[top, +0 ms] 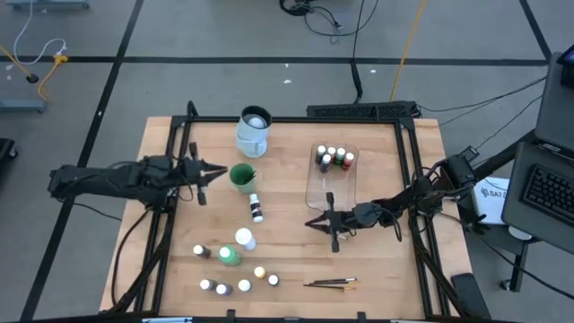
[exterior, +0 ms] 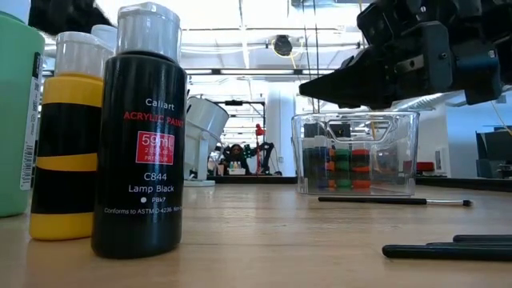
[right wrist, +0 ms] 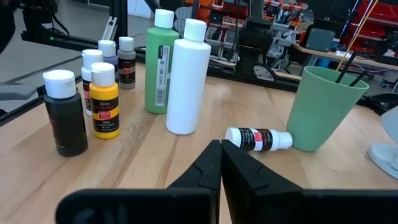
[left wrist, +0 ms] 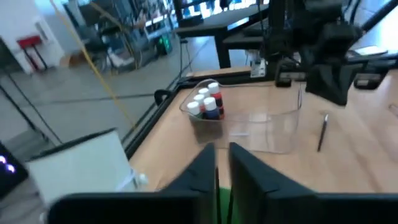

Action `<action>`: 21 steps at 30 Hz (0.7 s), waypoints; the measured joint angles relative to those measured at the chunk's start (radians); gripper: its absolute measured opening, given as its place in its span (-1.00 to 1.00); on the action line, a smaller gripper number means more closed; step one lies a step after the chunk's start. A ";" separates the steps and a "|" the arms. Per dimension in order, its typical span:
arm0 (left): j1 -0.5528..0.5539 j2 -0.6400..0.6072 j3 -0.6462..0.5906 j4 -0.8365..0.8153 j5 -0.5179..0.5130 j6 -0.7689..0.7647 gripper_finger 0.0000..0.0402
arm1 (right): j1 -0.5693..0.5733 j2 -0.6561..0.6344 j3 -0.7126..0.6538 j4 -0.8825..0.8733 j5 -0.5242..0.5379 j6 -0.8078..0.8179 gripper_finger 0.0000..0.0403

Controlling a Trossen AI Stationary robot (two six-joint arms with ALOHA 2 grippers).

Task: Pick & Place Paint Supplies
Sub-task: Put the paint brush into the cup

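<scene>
Several tiny white-capped paint bottles [top: 244, 285] stand near the table's near edge, beside a green bottle [top: 230, 256] and a white one [top: 244, 239]. One small bottle [top: 256, 208] lies on its side. More stand in the far end of the clear tub [top: 334, 160]. Brushes [top: 332, 283] lie near the front edge, and two [right wrist: 345, 65] stick out of a green cup [top: 242, 177]. My left gripper [top: 220, 170] is shut, just left of the cup. My right gripper [top: 321, 222] is shut, off the tub's near end, above the table.
A white-and-pale-blue mug [top: 254, 130] stands behind the green cup. One brush [exterior: 392, 200] lies on the wood by the tub's near end. Bare wood lies between the cup and the tub. In the low view, black [exterior: 140, 136] and yellow [exterior: 68, 136] bottles stand close.
</scene>
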 joint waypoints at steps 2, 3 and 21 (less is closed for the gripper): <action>0.028 -0.033 -0.066 0.066 0.063 0.014 -0.95 | 0.000 0.000 0.000 0.007 0.001 0.003 -0.98; 0.048 -0.048 -0.083 0.067 0.106 0.011 -0.95 | 0.000 0.000 0.000 0.018 0.001 0.009 -0.98; 0.406 -0.024 -0.285 0.231 0.480 -0.031 -0.98 | 0.066 -0.304 0.144 -0.701 0.087 0.105 -0.99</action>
